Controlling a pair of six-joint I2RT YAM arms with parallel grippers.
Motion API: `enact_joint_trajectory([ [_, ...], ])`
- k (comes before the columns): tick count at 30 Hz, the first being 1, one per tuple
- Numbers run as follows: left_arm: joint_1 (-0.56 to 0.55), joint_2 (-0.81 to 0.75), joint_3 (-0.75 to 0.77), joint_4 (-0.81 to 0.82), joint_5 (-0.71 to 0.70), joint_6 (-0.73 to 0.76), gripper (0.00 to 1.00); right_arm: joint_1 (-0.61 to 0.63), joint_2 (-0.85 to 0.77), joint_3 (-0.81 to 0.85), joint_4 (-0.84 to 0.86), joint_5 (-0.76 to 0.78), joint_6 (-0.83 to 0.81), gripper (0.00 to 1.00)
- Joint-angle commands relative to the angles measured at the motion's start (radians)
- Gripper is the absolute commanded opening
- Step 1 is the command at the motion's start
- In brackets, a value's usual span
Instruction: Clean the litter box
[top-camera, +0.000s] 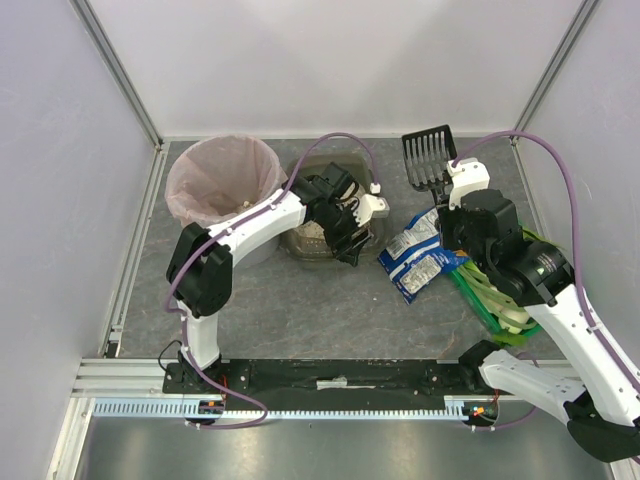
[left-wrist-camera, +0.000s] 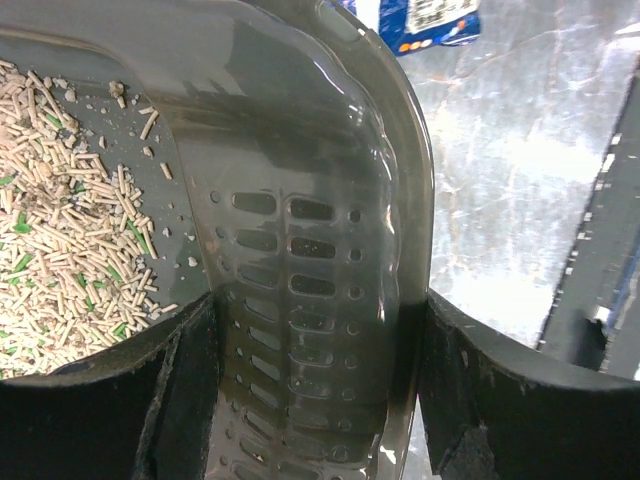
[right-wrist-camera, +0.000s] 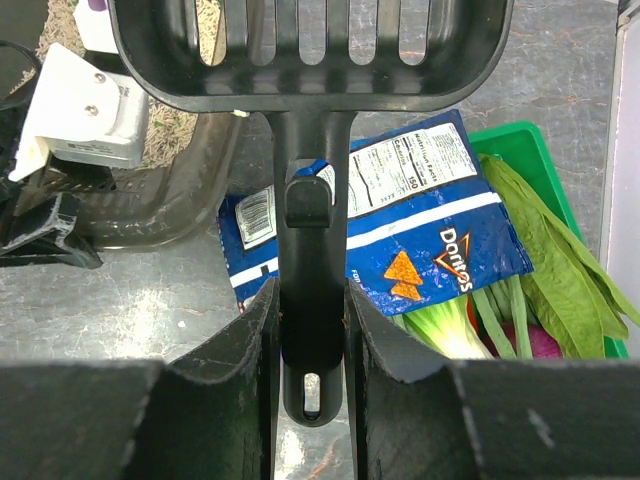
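Note:
The litter box (top-camera: 300, 245) is a dark grey-brown tray at the table's middle back, with pale granules (left-wrist-camera: 60, 270) inside. My left gripper (top-camera: 350, 235) is shut on its front rim. In the left wrist view the slotted wall and rim (left-wrist-camera: 300, 230) pass between the two fingers of that gripper (left-wrist-camera: 312, 400). My right gripper (top-camera: 447, 197) is shut on the handle of a black slotted scoop (top-camera: 430, 158) and holds it right of the box. In the right wrist view the scoop's handle (right-wrist-camera: 312, 300) is clamped in that gripper (right-wrist-camera: 312, 340), with the scoop head (right-wrist-camera: 310, 60) in front.
A round bin with a pink liner (top-camera: 222, 180) stands left of the box. A blue Doritos bag (top-camera: 420, 262) lies right of it, under the scoop (right-wrist-camera: 430, 220). A green crate of vegetables (top-camera: 500, 300) sits at the right, below my right arm.

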Motion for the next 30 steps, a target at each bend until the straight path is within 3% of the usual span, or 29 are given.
enact_joint_trajectory([
  [1, 0.0, -0.02, 0.099, -0.195, 0.145, -0.095, 0.2, -0.003, -0.011, 0.022, 0.055, 0.006, 0.003, 0.0],
  [15, -0.001, -0.016, 0.291, -0.381, 0.29, -0.123, 0.17, -0.003, -0.013, 0.021, 0.054, 0.0, 0.014, 0.0],
  [30, 0.003, 0.008, 0.259, -0.369, 0.279, -0.127, 0.16, -0.001, -0.011, 0.005, 0.063, -0.009, 0.022, 0.0],
])
